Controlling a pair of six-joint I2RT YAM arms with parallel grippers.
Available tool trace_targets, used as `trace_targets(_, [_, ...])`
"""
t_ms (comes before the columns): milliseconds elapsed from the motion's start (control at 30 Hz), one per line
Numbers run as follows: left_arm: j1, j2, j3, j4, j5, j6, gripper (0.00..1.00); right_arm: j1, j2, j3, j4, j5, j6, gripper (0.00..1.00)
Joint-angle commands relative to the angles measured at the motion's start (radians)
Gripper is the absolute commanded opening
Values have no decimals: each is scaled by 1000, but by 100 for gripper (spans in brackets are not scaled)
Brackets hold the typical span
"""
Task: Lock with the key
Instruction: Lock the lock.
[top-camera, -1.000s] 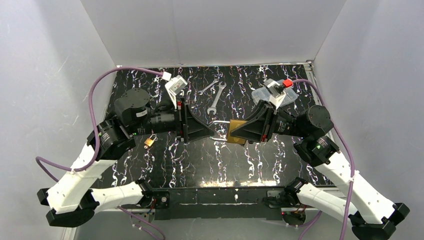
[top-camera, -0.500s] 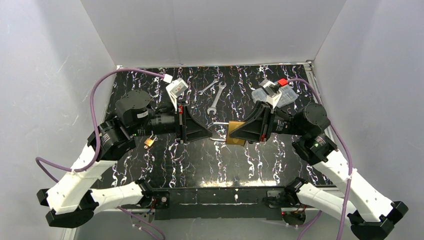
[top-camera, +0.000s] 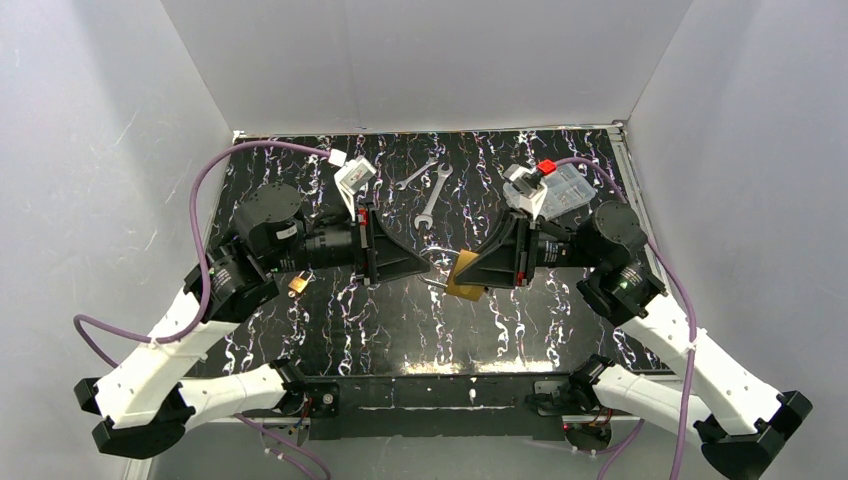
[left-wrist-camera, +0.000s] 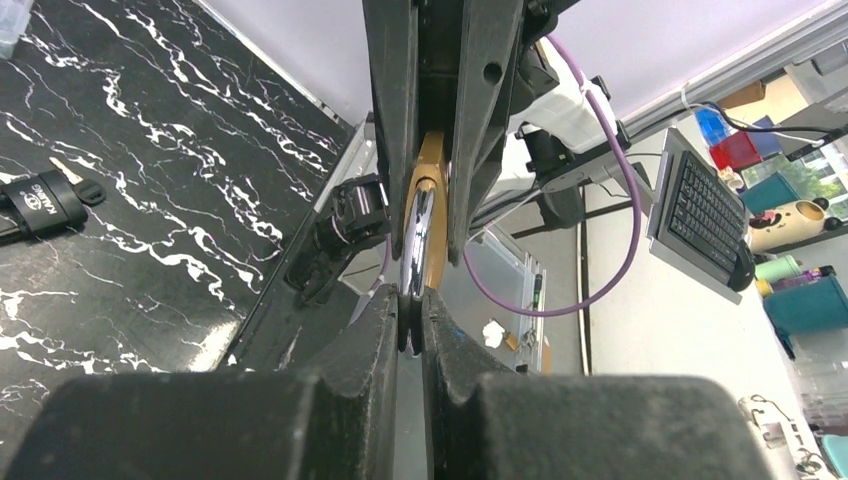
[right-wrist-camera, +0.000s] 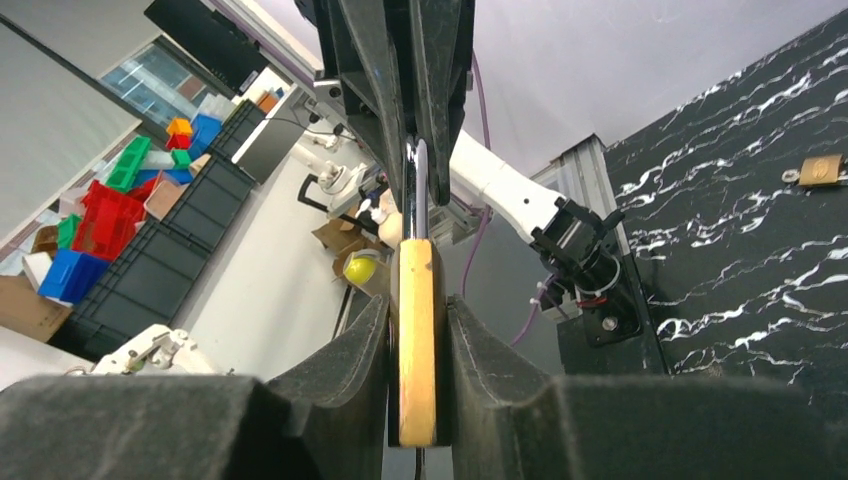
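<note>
Black, white-veined tabletop (top-camera: 400, 330), boxed in by plain pale walls. Held up above the middle of it, between the two arms: brass padlock (top-camera: 466, 274), tilted. Gripped by its body in the right gripper (top-camera: 462, 270), with the fingers (right-wrist-camera: 350, 360) partly apart and pressed flat against both brass faces. Pinched at the steel shackle (left-wrist-camera: 415, 240) by the left gripper (top-camera: 426, 264), closed almost fully, with only the thin bar between the fingertips. From the right wrist, seen edge on: brass body wedged between the two dark pads, shackle rising straight out of it and vanishing into the opposite fingers. Lying flat on the table, apart from both grippers: black-headed key (left-wrist-camera: 45, 200), shown clearly from the left wrist. At the back right, just beyond the right wrist: clear plastic box (top-camera: 565, 190), sitting on the table; contents too small and blurred to make out. Toward the back centre: two wrenches (top-camera: 434, 198), close together and loose on the surface. Beside the left arm: small padlock (top-camera: 299, 283), resting on the table, in nobody's grip.
</note>
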Motion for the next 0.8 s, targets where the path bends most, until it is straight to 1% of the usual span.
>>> trace_targets(0, [-70,96,-50,114,-36,-3,0,52,50,79,10,149,-41,1])
trace_targets(133, [-78,63,-90,67,-121,7,0,50,23,125,-113,275,-105,1])
trace_targets(200, [-78,22,-110,37,-188,6,0,45,10,152,-168,310,-128,1])
trace_targets(300, [-78,-49,-134,9,-251,5,0,30,5,171,-189,334,-121,1])
trace_targets(367, [-78,-77,-146,0,-262,-7,0,26,17,192,-211,339,-118,1])
trace_targets(500, [-80,-103,-163,-1,-254,-26,0,24,40,194,-202,338,-102,1])
trace_targets(767, [-88,-120,-185,29,-233,-50,0,24,68,190,-198,342,-100,1])
